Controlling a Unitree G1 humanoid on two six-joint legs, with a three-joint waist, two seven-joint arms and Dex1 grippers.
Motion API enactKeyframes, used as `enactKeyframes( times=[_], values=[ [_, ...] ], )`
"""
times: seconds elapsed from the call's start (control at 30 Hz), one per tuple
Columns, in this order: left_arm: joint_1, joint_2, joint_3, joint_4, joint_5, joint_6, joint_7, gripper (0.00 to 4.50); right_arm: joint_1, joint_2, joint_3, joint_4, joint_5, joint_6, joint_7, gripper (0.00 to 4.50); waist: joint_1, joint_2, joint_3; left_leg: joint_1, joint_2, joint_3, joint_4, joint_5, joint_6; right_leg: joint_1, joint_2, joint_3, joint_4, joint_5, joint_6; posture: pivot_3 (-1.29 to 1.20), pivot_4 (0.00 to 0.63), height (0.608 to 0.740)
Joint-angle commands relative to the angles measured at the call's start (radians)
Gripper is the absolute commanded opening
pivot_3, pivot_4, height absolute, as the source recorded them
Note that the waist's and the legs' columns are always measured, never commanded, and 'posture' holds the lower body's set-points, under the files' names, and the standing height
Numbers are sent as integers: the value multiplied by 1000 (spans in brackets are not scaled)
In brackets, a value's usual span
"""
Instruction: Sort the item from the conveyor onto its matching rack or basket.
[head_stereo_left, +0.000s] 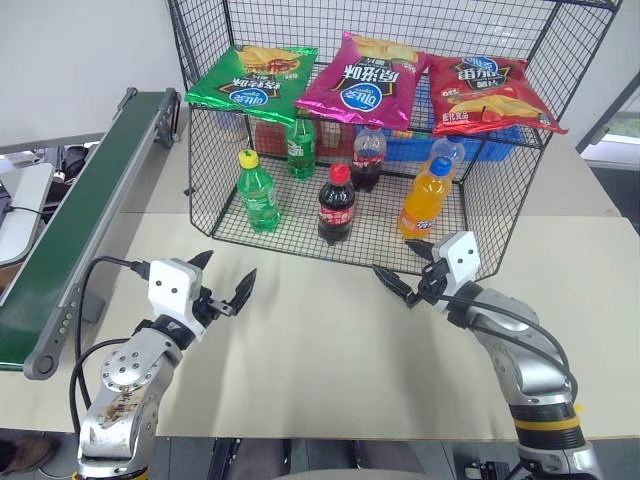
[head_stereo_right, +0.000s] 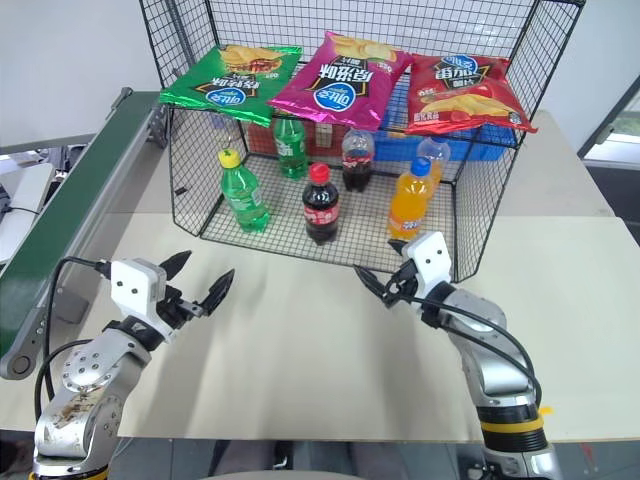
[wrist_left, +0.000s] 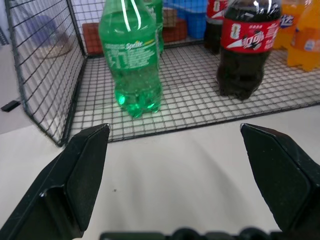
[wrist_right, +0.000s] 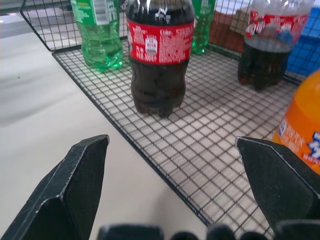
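The item, a clear-green bottle (head_stereo_left: 258, 195) with a yellow cap, stands upright on the mesh floor of the black wire rack (head_stereo_left: 500, 205), near its front left corner. In the left wrist view the bottle (wrist_left: 131, 55) rises just inside the rack's edge. My left gripper (head_stereo_left: 228, 270) hovers open and empty over the table, in front of the rack and short of the bottle. My right gripper (head_stereo_left: 398, 262) is open and empty too, close to the rack's front edge by the orange soda bottle. The dark green conveyor (head_stereo_left: 80, 220) runs along the left with nothing on it.
On the rack floor also stand a red-capped cola bottle (head_stereo_left: 336, 205), an orange soda (head_stereo_left: 425, 198), a green-capped green bottle (head_stereo_left: 300, 148) and a further dark bottle (head_stereo_left: 367, 160). Three chip bags (head_stereo_left: 365, 78) lie on the upper shelf. A blue basket (head_stereo_left: 480, 148) sits behind.
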Motion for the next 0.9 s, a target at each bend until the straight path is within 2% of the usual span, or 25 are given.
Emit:
enactKeyframes(
  times=[0.03,0.27,0.6,0.9],
  values=[
    [-31,17,26,-10,-13,-11,-3,4433,-25,1,5,-69,11,27,-16,4500,-3,0,0,0,0,0,0,0,0,0,0,0,0,0,0,0,150,740],
    [-2,11,19,-23,1,-15,12,4433,-9,-10,1,-70,14,28,-5,4500,-2,0,0,0,0,0,0,0,0,0,0,0,0,0,0,0,150,740],
    [-89,15,0,35,3,-18,4,4433,-52,15,2,-64,-1,32,-45,4500,-4,0,0,0,0,0,0,0,0,0,1,0,0,0,0,0,150,740],
    [-42,19,4,-1,-2,-4,5,4433,-45,6,2,-105,10,77,-48,4500,-2,0,0,0,0,0,0,0,0,0,0,0,0,0,0,0,150,740]
  ],
)
